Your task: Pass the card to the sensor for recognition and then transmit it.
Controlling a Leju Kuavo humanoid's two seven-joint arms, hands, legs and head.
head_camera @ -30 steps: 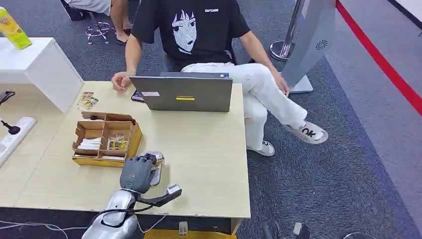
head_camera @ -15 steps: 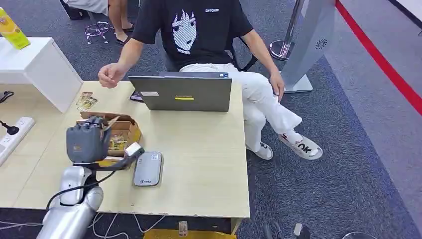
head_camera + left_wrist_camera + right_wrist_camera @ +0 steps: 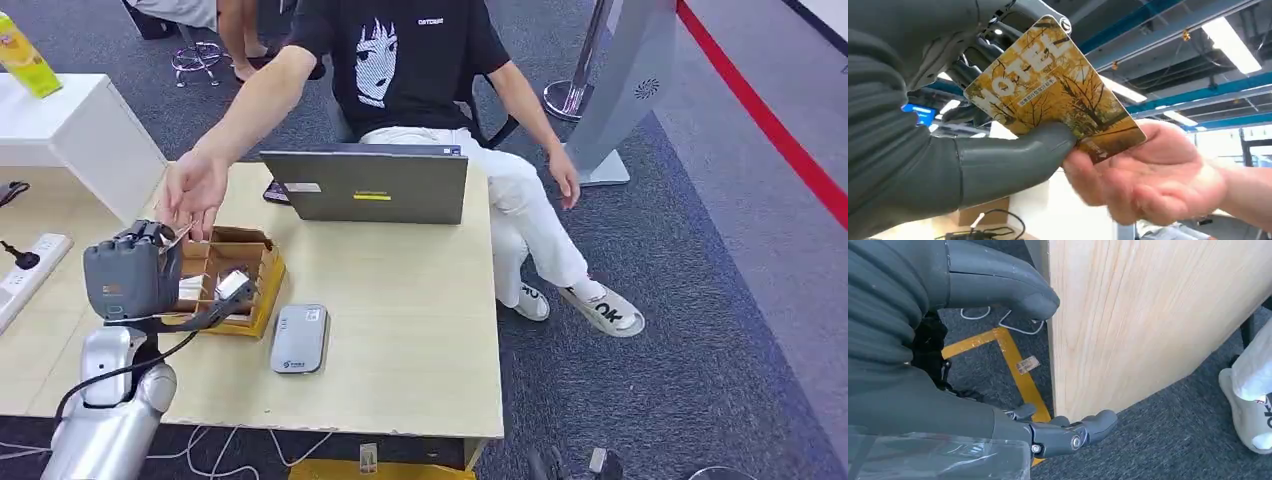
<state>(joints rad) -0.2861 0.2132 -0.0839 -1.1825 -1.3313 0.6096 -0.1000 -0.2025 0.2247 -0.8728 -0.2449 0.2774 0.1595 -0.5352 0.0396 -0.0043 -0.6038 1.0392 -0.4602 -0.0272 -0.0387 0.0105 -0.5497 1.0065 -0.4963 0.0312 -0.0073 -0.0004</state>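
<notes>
My left hand (image 3: 128, 272) is raised over the table's left side, above the cardboard box (image 3: 225, 272). In the left wrist view it pinches a yellow hotel card (image 3: 1053, 85) between its thumb (image 3: 1008, 162) and its dark fingers. A person's hand (image 3: 193, 192) reaches across from behind the laptop, and that hand (image 3: 1153, 180) touches the card's far end from below. The sensor (image 3: 298, 338), a flat grey reader, lies on the table to the right of the box. My right hand (image 3: 923, 365) hangs beside the table's edge (image 3: 1148, 315) with fingers apart and nothing in them.
A grey laptop (image 3: 365, 186) stands at the table's far edge in front of the seated person (image 3: 410, 70). A white cabinet (image 3: 85, 135) and a power strip (image 3: 28, 268) are at the left. Several cards (image 3: 175, 205) lie beside the box. Cables and yellow floor tape (image 3: 1018, 370) lie under the table.
My left hand rose from the sensor and moved left and away with the card. The person's hand left the table and reached out to the card.
</notes>
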